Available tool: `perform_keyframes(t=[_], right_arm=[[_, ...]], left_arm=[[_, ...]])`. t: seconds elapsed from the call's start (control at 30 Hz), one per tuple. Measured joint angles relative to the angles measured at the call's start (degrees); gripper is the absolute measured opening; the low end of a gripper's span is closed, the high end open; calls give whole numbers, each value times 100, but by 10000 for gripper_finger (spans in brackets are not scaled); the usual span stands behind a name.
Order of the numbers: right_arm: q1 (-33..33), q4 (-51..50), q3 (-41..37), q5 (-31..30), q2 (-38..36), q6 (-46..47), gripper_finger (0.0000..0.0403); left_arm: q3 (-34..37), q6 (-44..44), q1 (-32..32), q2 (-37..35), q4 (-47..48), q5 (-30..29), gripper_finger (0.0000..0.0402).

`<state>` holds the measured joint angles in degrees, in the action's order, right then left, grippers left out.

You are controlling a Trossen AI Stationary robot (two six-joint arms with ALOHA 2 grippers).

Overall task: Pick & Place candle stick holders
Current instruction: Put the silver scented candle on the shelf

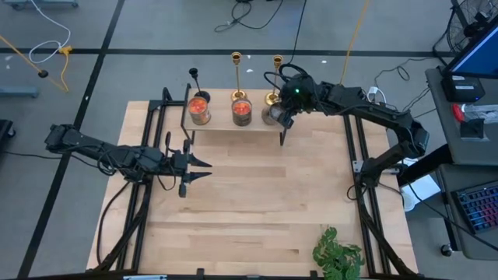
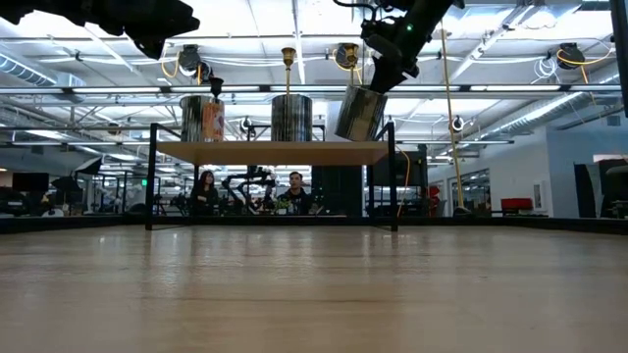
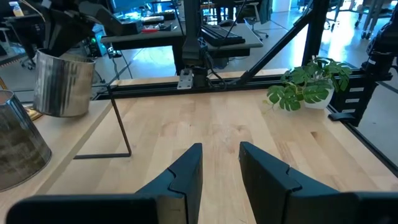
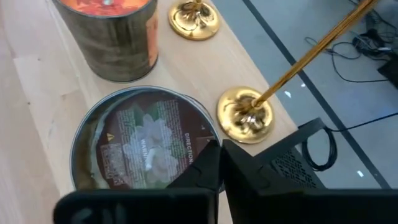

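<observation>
Three candle stick holders stand by their round bases along the far edge of a small wooden shelf: a short black one and two gold ones. In the right wrist view the gold bases lie just beyond the jars. Two jars with orange fill stand on the shelf. My right gripper is shut on a grey jar at the shelf's right end. My left gripper is open and empty over the table's left middle. My right gripper holds the grey jar by its rim, on the side toward the gold base. The fingers come from above, slanting down, and seem to have one finger inside the jar and one outside. The jar hangs tilted, just over the shelf top.
The shelf stands on thin black legs at the table's far middle. A potted plant sits at the near right corner. Black frame rails run along both sides. People sit in the room beyond the table.
</observation>
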<state>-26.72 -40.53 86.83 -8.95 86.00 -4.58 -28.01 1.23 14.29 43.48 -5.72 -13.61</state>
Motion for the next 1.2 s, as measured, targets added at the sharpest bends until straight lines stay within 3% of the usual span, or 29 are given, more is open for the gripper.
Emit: perform_keyframes(t=[1.2], right_arm=[[-144, 838, -343, 2, 201, 81, 19]], left_arm=[[0, -22, 1, 1, 46, 0, 113]])
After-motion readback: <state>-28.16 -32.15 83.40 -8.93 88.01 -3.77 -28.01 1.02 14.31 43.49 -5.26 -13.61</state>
